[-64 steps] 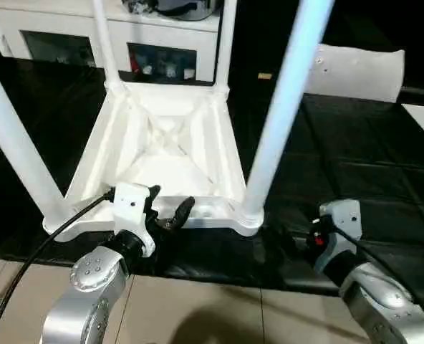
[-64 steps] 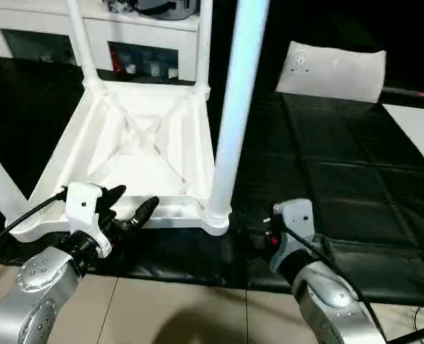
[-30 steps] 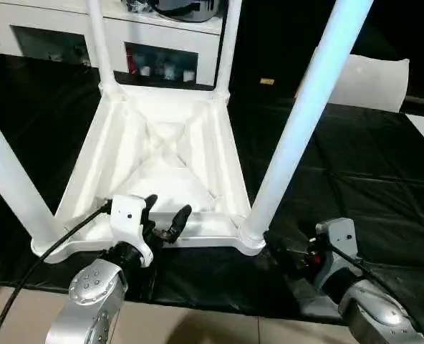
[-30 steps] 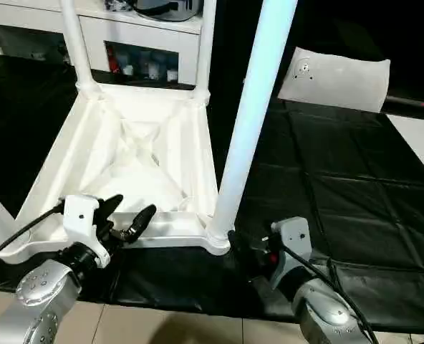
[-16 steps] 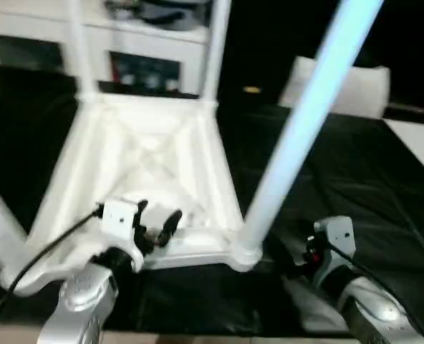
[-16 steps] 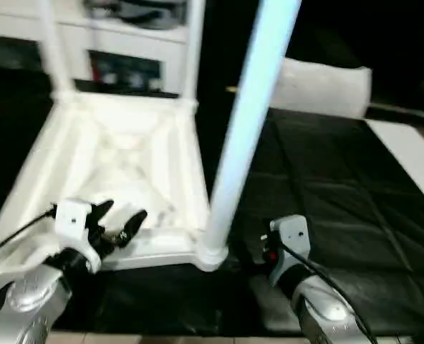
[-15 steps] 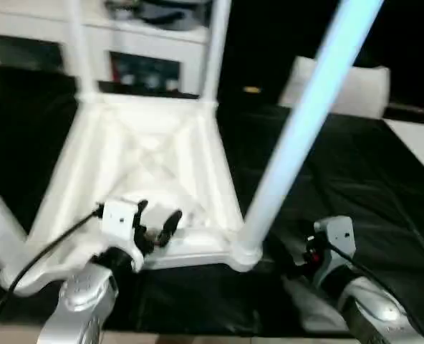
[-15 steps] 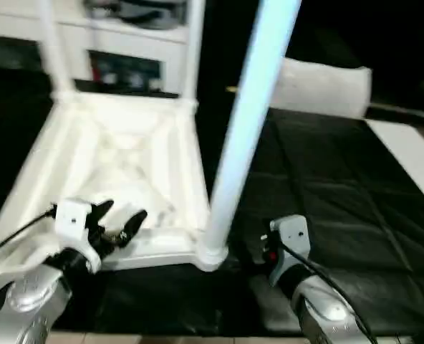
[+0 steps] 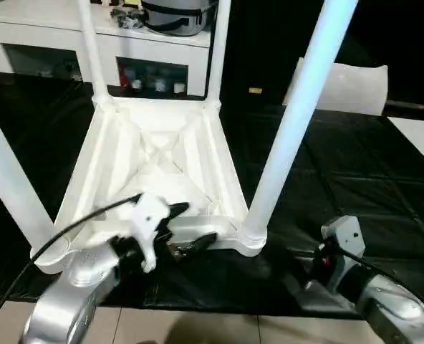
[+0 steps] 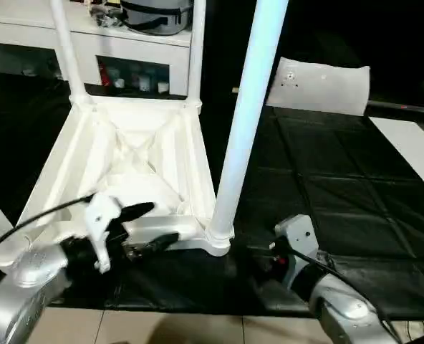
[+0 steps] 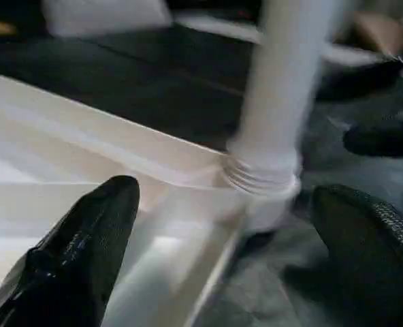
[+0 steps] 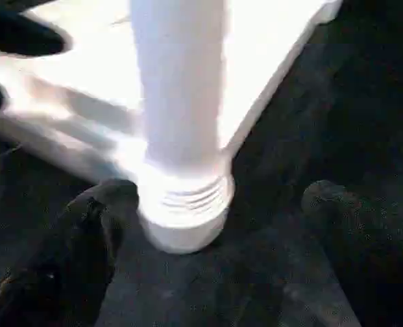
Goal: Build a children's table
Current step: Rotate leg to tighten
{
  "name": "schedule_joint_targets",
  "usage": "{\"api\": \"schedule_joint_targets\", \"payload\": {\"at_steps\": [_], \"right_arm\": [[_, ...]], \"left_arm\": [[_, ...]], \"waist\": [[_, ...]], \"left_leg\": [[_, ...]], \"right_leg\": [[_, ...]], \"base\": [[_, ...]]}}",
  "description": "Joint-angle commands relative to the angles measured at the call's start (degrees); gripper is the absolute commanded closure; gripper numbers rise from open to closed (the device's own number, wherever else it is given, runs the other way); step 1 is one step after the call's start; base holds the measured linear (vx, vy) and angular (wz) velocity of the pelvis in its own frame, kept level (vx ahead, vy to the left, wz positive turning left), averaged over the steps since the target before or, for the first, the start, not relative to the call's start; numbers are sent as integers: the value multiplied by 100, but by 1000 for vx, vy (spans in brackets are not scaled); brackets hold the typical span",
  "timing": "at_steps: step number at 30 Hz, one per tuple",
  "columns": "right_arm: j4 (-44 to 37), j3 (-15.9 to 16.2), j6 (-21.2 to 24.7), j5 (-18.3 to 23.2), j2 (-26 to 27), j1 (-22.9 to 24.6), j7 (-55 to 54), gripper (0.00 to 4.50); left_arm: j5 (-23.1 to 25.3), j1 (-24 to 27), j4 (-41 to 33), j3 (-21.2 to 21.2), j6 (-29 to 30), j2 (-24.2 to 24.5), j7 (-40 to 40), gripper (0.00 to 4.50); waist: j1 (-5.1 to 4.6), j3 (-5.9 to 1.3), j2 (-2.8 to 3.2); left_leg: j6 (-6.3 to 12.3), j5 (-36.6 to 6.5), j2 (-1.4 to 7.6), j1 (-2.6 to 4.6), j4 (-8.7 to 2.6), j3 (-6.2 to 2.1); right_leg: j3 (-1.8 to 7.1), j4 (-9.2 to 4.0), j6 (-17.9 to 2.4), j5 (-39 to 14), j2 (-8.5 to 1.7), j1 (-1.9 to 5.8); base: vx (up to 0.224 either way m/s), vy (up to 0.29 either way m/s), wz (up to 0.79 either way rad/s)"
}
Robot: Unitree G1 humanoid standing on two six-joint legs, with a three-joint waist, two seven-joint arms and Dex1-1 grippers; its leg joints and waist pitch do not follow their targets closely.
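Observation:
The children's table [image 9: 155,150] lies upside down on a black mat, its ribbed underside facing up and white legs standing in the corner sockets. The near right leg [image 9: 291,122] rises from its socket [image 9: 251,233]. My left gripper [image 9: 189,228] is open at the table's near rim, one finger over the rim and one outside it. In the left wrist view the left gripper [image 11: 229,194] has the rim and that leg's threaded base [image 11: 263,170] between its spread fingers. My right gripper [image 12: 218,197] is open, low on the mat, fingers spread either side of the same leg base [image 12: 184,211] without touching it.
The black mat [image 9: 355,165] stretches to the right of the table. A white cabinet [image 9: 47,21] with a pot [image 9: 176,14] stands behind. A white panel [image 9: 348,86] leans at the back right. Tiled floor [image 9: 198,326] borders the mat's near edge. A black cable [image 9: 47,244] trails from my left wrist.
The camera has shifted. My left gripper has turned and slid right along the near rim towards the near right leg, fingers a little wider. The right gripper has stayed by the leg base.

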Motion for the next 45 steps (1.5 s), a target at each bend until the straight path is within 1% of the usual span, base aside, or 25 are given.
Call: {"api": "schedule_joint_targets", "payload": {"at_steps": [1,2,3,4,5,7,8,9,10,11,12,14,16,17,19,23,24,25,26,28,30,31,34,41,45], "right_arm": [[-93,19,52,136,-143,-87,293,0],[-92,21,50,134,-146,-88,297,0],[-67,62,10,95,-206,-109,363,0],[-58,69,5,85,-224,-119,376,0],[-57,62,32,86,-232,-135,375,0],[-58,61,41,82,-235,-139,375,0],[-70,69,59,74,-282,-138,384,0],[-75,71,61,73,-297,-134,391,0],[-73,66,59,72,-313,-132,400,0],[-64,56,40,52,-332,-131,400,0],[-60,53,33,43,-339,-132,402,0],[-50,49,4,14,-353,-138,403,0],[-21,23,-38,-20,-343,-172,384,0],[7,10,-54,-35,-327,-214,375,0],[16,21,-58,-44,-323,-230,375,0],[36,77,-108,-76,-345,-235,349,0],[44,92,-128,-101,-344,-236,337,0],[47,97,-134,-112,-338,-237,325,0],[47,98,-138,-125,-329,-235,315,0],[49,103,-144,-140,-326,-233,309,0],[44,118,-158,-167,-326,-212,301,0],[32,122,-165,-174,-327,-189,296,0],[8,127,-183,-197,-321,-138,284,0],[18,115,-209,-232,-312,-119,278,0],[40,113,-231,-252,-323,-142,268,0]], "left_arm": [[115,-353,328,-256,25,86,-372,31],[120,-364,339,-259,28,88,-377,31],[253,-618,601,-363,79,153,-491,48],[321,-728,719,-415,95,188,-555,61],[403,-897,914,-492,110,231,-686,71],[440,-969,981,-542,166,263,-744,82],[496,-1098,1086,-667,223,333,-856,92],[482,-1135,1105,-694,287,335,-869,101],[429,-1173,1103,-723,380,328,-897,109],[378,-1218,1055,-793,565,326,-921,118],[379,-1239,1053,-822,608,331,-935,118],[418,-1284,1063,-885,675,334,-935,138],[519,-1388,1180,-922,661,240,-849,155],[641,-1534,1360,-941,601,91,-763,170],[659,-1598,1406,-961,617,31,-750,183],[701,-1734,1488,-1070,653,-43,-744,216],[723,-1780,1524,-1125,655,-78,-738,238],[731,-1805,1537,-1174,679,-85,-763,238],[770,-1823,1555,-1213,689,-93,-796,245],[835,-1844,1598,-1240,666,-109,-784,266],[947,-1881,1685,-1291,625,-124,-759,284],[1026,-1905,1744,-1346,584,-111,-744,288],[1107,-1949,1836,-1400,559,-103,-734,322],[1172,-2044,1940,-1465,509,-112,-863,368],[1283,-2090,1959,-1577,479,-47,-976,393]], "waist": [[-15,-137,71],[-17,-148,72],[-8,-168,123],[-24,-171,71],[-9,-180,103],[6,-209,100],[20,-234,222],[3,-247,178],[16,-295,159],[18,-312,168],[22,-318,159],[30,-269,158],[46,-245,163],[34,-215,175],[48,-196,185],[47,-172,176],[42,-176,170],[33,-191,228],[34,-198,199],[34,-216,246],[38,-230,234],[51,-234,286],[51,-213,253],[44,-170,277],[37,-179,274]], "left_leg": [[-180,-1632,504,73,-608,-238],[-166,-1539,510,68,-606,-233],[-179,-1500,527,81,-607,-233],[-172,-1599,517,89,-607,-218],[-108,-1461,511,84,-593,-201],[39,-1076,516,53,-565,-189],[109,-822,523,51,-539,-199],[147,-744,520,59,-522,-182],[292,-389,523,46,-475,-179],[483,-40,507,16,-439,-169],[554,13,509,16,-427,-161],[631,-271,512,-7,-451,-148],[550,-614,526,5,-473,-137],[414,-904,545,18,-512,-135],[267,-1120,552,34,-529,-129],[59,-1415,548,52,-558,-113],[53,-1398,547,44,-560,-110],[22,-1373,550,50,-569,-111],[50,-1310,554,41,-571,-110],[116,-1144,549,31,-561,-101],[222,-978,548,11,-548,-101],[273,-919,544,13,-538,-103],[305,-1027,542,0,-541,-93],[129,-1417,552,24,-577,-91],[109,-1382,557,20,-591,-93]], "right_leg": [[314,-631,-907,-1099,-661,-121],[310,-621,-902,-993,-659,-126],[293,-575,-959,-675,-646,-150],[299,-558,-993,-549,-627,-170],[311,-549,-1042,-296,-645,-166],[312,-508,-1097,191,-668,-131],[302,-455,-1148,642,-673,-129],[296,-457,-1149,882,-642,-136],[287,-395,-1182,1493,-646,-108],[266,-346,-1204,2007,-632,-109],[260,-343,-1224,2121,-637,-114],[258,-387,-1295,1803,-668,-123],[264,-441,-1344,1162,-681,-127],[269,-483,-1369,588,-666,-144],[283,-520,-1386,110,-685,-161],[306,-569,-1304,-509,-692,-197],[309,-568,-1288,-493,-692,-194],[304,-557,-1255,-350,-674,-207],[306,-540,-1246,-171,-679,-197],[305,-522,-1247,187,-674,-195],[297,-497,-1268,500,-680,-175],[293,-490,-1282,617,-687,-181],[296,-520,-1294,461,-698,-171],[319,-594,-1286,-419,-706,-222],[322,-578,-1262,-282,-695,-229]], "base": [[0,0,0],[0,0,0],[0,0,0],[0,0,0],[0,0,0],[0,0,0],[0,0,0],[0,0,0],[0,0,0],[0,0,0],[0,0,0],[0,0,0],[0,0,0],[0,0,0],[0,0,0],[0,0,0],[0,0,0],[0,0,0],[0,0,0],[0,0,0],[0,0,0],[0,0,0],[0,0,0],[0,0,0],[0,0,0]]}}
